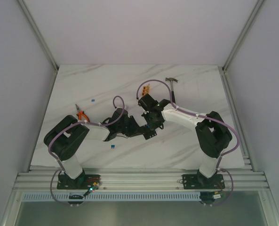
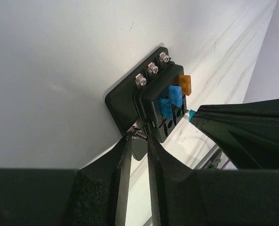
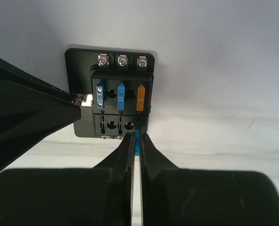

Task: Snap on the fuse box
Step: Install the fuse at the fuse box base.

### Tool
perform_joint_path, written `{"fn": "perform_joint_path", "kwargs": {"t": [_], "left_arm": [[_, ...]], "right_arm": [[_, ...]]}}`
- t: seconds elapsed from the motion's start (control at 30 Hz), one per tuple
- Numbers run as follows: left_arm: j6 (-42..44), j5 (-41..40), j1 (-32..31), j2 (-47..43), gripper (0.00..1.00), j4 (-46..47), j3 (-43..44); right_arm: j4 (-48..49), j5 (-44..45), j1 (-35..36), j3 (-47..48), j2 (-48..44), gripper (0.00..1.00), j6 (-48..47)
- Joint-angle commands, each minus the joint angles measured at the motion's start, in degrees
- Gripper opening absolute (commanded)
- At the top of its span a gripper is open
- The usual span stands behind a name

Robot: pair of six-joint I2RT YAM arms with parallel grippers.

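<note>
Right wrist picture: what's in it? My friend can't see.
The right gripper pinches a blue fuse at the lower edge of the black fuse box, which holds two blue fuses and an orange one. The left gripper holds its left side.

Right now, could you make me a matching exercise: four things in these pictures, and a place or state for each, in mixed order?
1 hammer
2 pliers
3 right gripper
4 orange fuse

a seated in the fuse box
b shut on a blue fuse
c lying far right of centre on the table
d left side of the table

Pairs: 1c, 2d, 3b, 4a
</note>
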Motion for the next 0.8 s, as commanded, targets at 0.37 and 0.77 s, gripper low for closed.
{"fn": "perform_joint_path", "kwargs": {"t": [0.37,0.77], "left_arm": [[0.6,-0.6,-0.1,1.0,0.29,-2.4,0.2],[0.5,-0.5,0.0,0.9,0.29,-2.5,0.4]], "right_arm": [[-0.2,0.7,0.7,3.3,-1.8,0.00,-4.1],[0.6,1.4,0.8,2.0,-0.6,0.00,-4.5]]}}
